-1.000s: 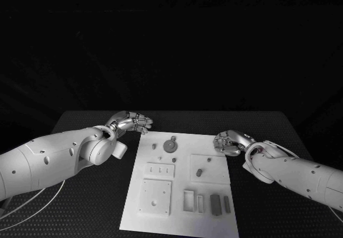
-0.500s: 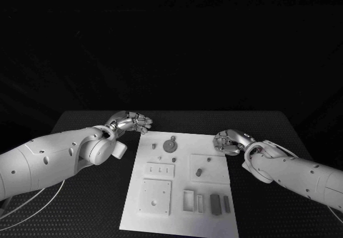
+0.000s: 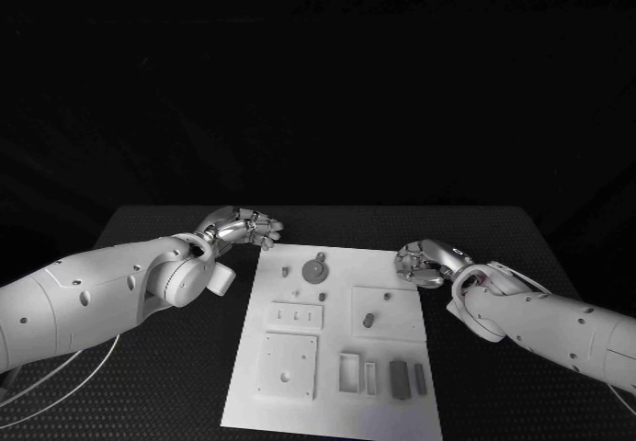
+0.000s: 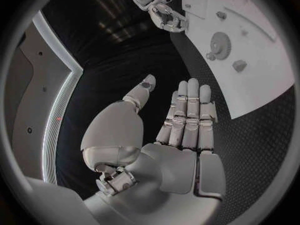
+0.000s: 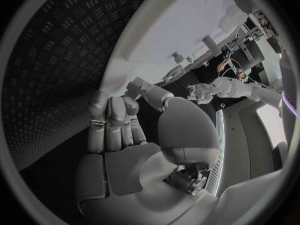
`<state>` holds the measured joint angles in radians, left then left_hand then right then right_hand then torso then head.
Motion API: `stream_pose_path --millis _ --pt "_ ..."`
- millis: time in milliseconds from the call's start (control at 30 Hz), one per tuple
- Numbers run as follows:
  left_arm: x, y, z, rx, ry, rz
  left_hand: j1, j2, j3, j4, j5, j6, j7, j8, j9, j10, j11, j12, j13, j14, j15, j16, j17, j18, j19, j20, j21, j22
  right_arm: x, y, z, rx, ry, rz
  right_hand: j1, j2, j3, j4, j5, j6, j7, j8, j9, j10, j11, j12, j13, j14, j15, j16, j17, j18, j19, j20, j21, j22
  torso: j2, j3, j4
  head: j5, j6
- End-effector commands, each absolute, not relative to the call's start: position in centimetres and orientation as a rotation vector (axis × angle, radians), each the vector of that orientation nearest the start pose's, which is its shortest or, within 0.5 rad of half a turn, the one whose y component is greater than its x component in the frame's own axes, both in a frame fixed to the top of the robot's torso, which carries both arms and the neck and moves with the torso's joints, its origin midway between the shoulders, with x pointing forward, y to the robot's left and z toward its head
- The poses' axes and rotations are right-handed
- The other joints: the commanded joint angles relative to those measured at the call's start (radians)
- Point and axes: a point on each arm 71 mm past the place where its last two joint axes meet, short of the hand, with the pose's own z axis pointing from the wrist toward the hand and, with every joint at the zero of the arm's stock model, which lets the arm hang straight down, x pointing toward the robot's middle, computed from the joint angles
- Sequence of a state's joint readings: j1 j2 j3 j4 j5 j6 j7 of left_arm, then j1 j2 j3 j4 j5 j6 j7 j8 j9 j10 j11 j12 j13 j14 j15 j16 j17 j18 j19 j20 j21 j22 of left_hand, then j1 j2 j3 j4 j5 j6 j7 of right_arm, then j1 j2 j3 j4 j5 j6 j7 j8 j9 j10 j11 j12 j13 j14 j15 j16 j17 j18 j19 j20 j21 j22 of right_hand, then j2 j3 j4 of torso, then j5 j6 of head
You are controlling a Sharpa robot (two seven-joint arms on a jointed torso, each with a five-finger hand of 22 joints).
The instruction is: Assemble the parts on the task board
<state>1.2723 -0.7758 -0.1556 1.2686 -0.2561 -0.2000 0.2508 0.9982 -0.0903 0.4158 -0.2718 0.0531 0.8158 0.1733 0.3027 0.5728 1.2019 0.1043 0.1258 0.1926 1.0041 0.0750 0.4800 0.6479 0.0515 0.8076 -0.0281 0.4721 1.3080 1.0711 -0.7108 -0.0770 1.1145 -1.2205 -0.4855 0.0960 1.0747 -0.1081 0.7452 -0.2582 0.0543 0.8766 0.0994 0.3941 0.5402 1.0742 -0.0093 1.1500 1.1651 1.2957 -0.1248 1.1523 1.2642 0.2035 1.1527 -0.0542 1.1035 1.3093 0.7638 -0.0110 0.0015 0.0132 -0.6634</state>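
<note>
My left robot hand (image 3: 246, 226) empty, fingers straight, frame centre-left | my right robot hand (image 3: 425, 263) empty, fingers part-curled, centre-right | task board (image 3: 398, 418) between, on worktop (image 3: 159, 386)

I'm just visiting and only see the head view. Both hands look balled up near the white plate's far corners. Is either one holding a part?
Observer: No. The left wrist view shows the left hand with a bare palm, its fingers stretched out side by side and the thumb apart.
Visitor: And the right one?
Observer: Nothing in it either. The right wrist view shows the right hand with a bare palm, the fingers side by side and the thumb tip close to their tips.
</note>
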Motion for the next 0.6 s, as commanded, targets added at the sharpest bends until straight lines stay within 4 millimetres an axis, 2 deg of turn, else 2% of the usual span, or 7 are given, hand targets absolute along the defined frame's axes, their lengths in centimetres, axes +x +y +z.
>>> stream_pose_path --millis 33,333,600 --pt "52.7 24.2 -20.1 -0.842 1.681 -1.286 -0.006 0.012 -0.002 0.009 -0.001 0.03 -0.01 0.012 0.004 0.023 -0.007 0.01 0.006 0.004 -0.001 -0.004 0.002 0.013 -0.005 0.003 -0.005 0.012 51.7 -25.8 -27.0 0.161 1.654 0.581 0.0 0.009 -0.001 -0.008 -0.006 0.169 -0.017 0.007 0.003 -0.006 -0.017 0.003 0.001 0.003 -0.004 0.007 0.002 0.058 0.005 -0.002 0.003 0.011 -0.001 -0.0004 -0.0011 -0.001 0.003" --pt "52.2 23.2 -20.3 -0.789 1.759 -1.265 -0.041 0.027 -0.012 0.023 -0.002 0.086 -0.032 0.019 0.0 0.063 -0.026 0.024 0.018 0.018 -0.007 0.001 0.009 0.014 0.002 -0.001 -0.002 0.012 52.4 -23.7 -24.2 0.115 1.681 0.549 -0.002 0.01 0.004 -0.013 -0.005 0.168 -0.018 0.01 0.008 -0.006 -0.018 0.003 0.002 0.0 -0.005 0.003 -0.001 0.058 0.006 -0.004 0.002 0.01 -0.003 -0.0001 -0.0022 -0.001 0.014" --pt "51.9 21.4 -20.2 -0.738 1.865 -1.235 -0.132 0.013 -0.044 0.061 -0.003 0.099 -0.035 0.002 -0.015 0.099 -0.045 0.039 0.032 0.051 -0.027 0.03 0.028 0.019 0.031 -0.02 0.015 0.015 52.5 -20.5 -21.7 0.034 1.697 0.565 -0.004 0.01 0.011 -0.016 -0.003 0.169 -0.018 0.013 0.013 -0.006 -0.018 0.002 0.003 -0.002 -0.005 -0.003 -0.006 0.058 0.007 -0.004 0.0 0.009 -0.016 -0.0001 -0.0034 0.005 0.019"
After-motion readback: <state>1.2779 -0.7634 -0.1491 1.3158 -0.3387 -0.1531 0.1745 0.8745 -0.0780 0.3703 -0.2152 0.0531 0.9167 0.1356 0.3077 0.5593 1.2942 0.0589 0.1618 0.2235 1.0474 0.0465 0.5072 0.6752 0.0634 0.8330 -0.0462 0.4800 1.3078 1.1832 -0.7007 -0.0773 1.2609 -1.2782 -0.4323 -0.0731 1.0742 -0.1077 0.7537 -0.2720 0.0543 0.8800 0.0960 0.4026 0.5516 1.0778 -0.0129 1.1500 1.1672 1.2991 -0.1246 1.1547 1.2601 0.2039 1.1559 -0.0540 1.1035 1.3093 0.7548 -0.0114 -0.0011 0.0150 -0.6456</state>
